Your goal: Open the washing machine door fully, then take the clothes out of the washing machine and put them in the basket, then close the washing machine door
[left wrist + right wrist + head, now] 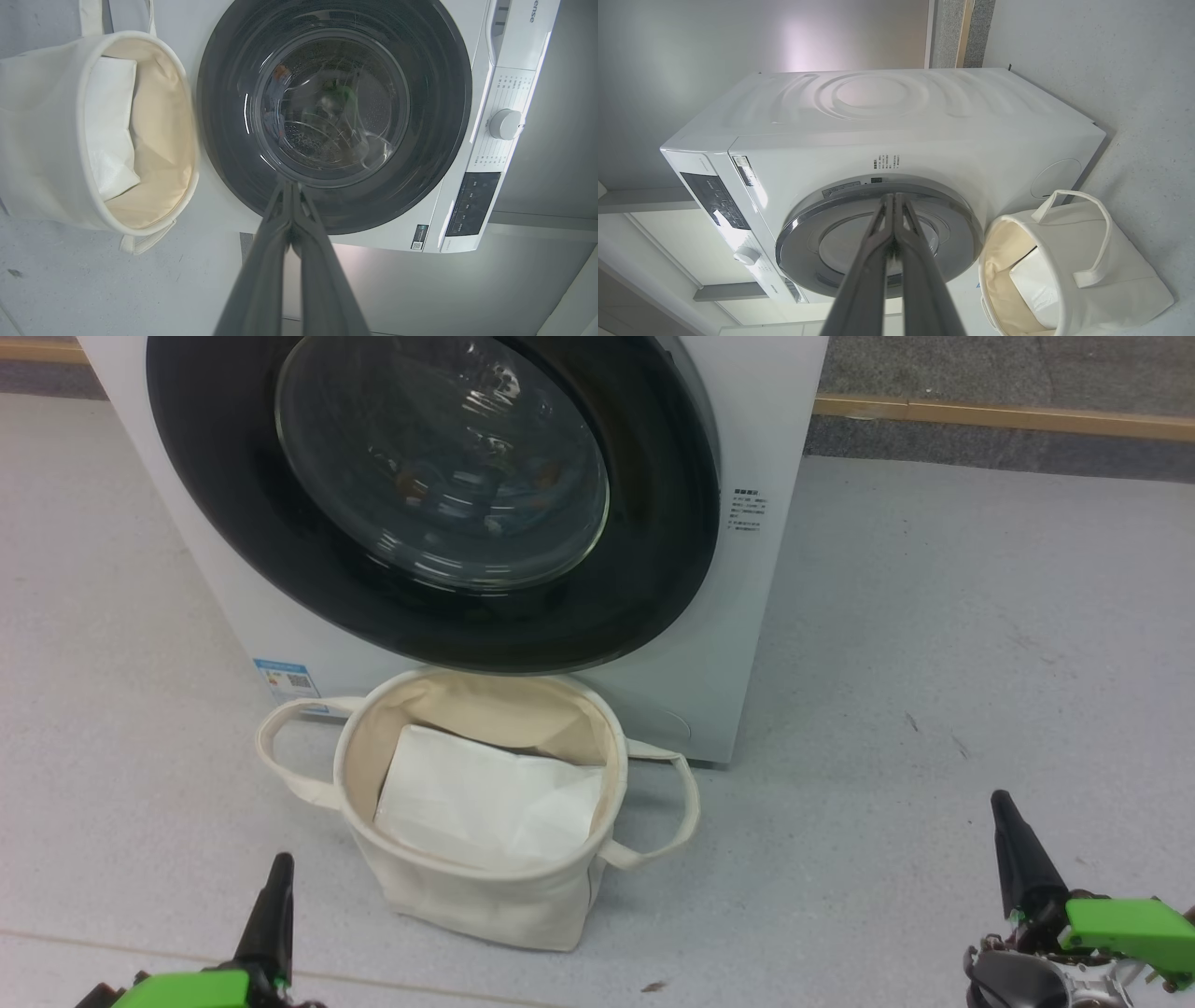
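The washing machine [767, 448] stands white at the top of the head view, and its door [653, 569], black-rimmed with a glass dome, lies flat against the front. Through the glass [327, 107] I see the steel drum and faint blue and orange specks that may be the clothes. Right below the door, on the floor, stands the cream canvas basket [467, 896]. My left gripper [278, 868] is shut and empty at the lower left, short of the basket. At the lower right my right gripper [1004, 803] is shut and empty too, well off to the basket's right.
A flat white folded sheet [485, 793] lies inside the basket. The basket's loop handles [667, 821] stick out at both sides. Pale grey floor [934, 663] spreads right of the machine. A wooden skirting strip [1008, 418] runs along the wall behind. The control panel and knob [504, 124] sit on the machine's top band.
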